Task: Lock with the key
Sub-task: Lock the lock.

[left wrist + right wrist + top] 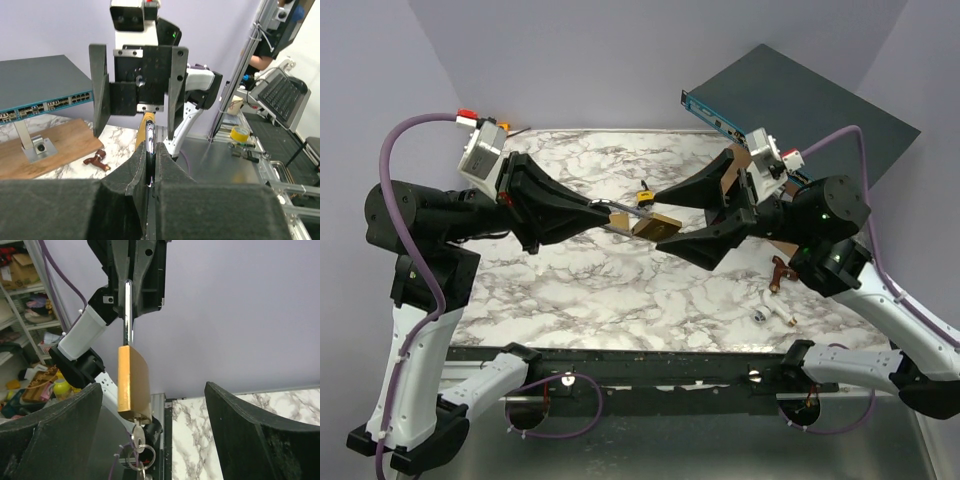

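My left gripper (pixel 608 212) is shut on the steel shackle (pixel 150 142) of a brass padlock (pixel 657 225) and holds it in the air over the middle of the marble table (pixel 580 290). In the right wrist view the padlock (pixel 133 382) hangs from the shackle (pixel 128 315), with a silver key (pixel 135 432) in its underside and a key ring (pixel 143 456) dangling below. My right gripper (pixel 667 226) is open, its fingers on either side of the padlock body without touching it. In the right wrist view the gripper (pixel 152 390) has its jaws wide apart.
A dark network switch (pixel 800 100) stands on a wooden board (pixel 50 150) at the back right. A brown tool (pixel 780 272) and a small white-and-silver piece (pixel 767 316) lie on the table's right side. A small yellow-and-black object (pixel 644 191) sits behind the padlock.
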Controlling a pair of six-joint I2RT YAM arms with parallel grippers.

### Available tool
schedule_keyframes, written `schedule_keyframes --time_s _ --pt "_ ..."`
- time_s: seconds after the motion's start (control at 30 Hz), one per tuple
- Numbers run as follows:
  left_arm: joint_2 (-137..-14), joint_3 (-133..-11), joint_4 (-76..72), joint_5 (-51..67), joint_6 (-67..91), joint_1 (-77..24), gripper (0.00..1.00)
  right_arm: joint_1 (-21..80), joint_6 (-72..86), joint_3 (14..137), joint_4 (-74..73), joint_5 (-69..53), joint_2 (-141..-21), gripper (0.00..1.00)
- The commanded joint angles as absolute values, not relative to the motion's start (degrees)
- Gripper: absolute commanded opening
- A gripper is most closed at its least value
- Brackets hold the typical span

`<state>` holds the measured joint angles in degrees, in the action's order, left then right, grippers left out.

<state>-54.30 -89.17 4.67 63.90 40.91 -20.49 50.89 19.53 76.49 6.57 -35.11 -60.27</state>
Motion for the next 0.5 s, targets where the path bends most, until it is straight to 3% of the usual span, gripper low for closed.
schedule_keyframes --time_s 0.0,0.47 --pt "-54.2 -90.7 0.3 56.4 45.2 -20.7 0.00 50.9 24.6 73.9 18.0 -36.8 -61.8 0.83" --pt "-54.9 -90.4 -1.0 52.5 46.9 -20.7 0.00 50.9 33.0 67.7 30.8 -32.9 -61.6 0.61"
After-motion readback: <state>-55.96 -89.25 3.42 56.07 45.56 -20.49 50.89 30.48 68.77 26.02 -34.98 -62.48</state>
